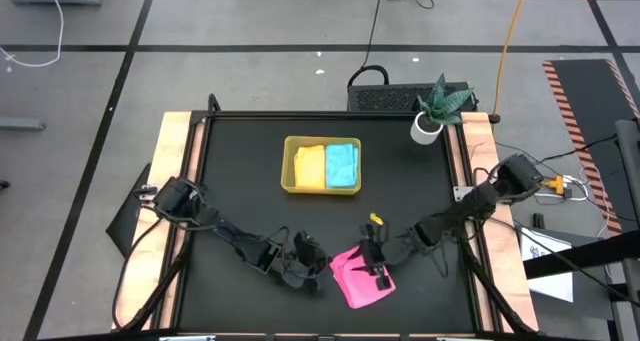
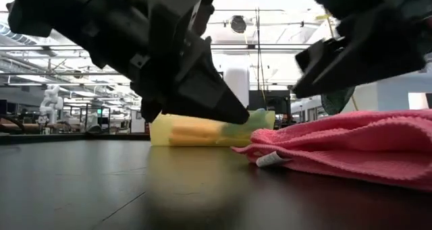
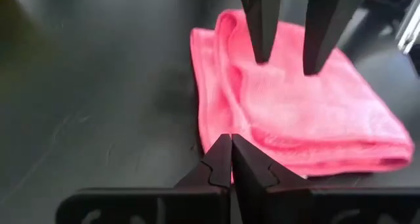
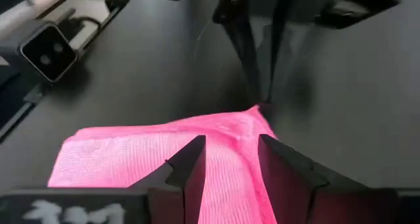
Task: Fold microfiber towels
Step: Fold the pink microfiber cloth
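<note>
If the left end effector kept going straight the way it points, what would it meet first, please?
Most likely the pink towel: the shut left end effector points at its near edge, apparently already touching it.

The pink towel (image 1: 360,281) lies folded into a thick, slightly skewed rectangle, layered edges showing along one side and a small white tag (image 2: 268,160) poking from its corner. One corner sits right at the tips of the left gripper (image 3: 231,145), whose jaws are pressed together; the right gripper (image 4: 231,159) stands over it, jaws parted. Well beyond both jaws, the yellow towel (image 1: 310,166) and sky blue towel (image 1: 341,165) lie folded side by side.
</note>
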Controlling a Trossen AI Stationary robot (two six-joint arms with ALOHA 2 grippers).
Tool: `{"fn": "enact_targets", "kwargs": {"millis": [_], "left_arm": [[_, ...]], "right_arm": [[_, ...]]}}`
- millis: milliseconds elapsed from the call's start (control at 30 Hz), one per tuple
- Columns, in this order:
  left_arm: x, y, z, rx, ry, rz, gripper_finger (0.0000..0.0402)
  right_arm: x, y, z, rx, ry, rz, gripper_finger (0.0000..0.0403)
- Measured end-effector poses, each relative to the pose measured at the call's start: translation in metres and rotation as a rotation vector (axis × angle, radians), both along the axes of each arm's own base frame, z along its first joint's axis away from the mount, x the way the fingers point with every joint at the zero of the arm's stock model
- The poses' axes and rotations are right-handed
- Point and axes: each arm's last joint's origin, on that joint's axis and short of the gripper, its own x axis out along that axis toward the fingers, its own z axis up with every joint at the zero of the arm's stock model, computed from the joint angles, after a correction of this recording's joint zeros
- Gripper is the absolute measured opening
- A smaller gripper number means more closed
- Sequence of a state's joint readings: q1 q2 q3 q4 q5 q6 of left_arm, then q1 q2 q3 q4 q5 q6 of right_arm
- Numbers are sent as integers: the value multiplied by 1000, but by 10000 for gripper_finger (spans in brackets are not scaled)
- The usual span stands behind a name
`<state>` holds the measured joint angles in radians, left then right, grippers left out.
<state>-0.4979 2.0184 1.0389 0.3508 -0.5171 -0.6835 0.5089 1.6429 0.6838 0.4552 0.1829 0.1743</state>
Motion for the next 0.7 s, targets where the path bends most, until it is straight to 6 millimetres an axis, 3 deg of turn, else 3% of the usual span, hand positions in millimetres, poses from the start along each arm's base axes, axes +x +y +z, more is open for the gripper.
{"fn": "enact_targets", "kwargs": {"millis": [267,467,700], "left_arm": [[-1,-5,-3,-17,-6,-24,10],[1,-9,1,5,-63,-62,11],[1,-11,-11,16,-53,-46,20]], "right_arm": [[23,-3,-25,-1,96,82,130],[27,0,-35,-39,128,95,128],[25,0,-26,-65,107,85,59]]}}
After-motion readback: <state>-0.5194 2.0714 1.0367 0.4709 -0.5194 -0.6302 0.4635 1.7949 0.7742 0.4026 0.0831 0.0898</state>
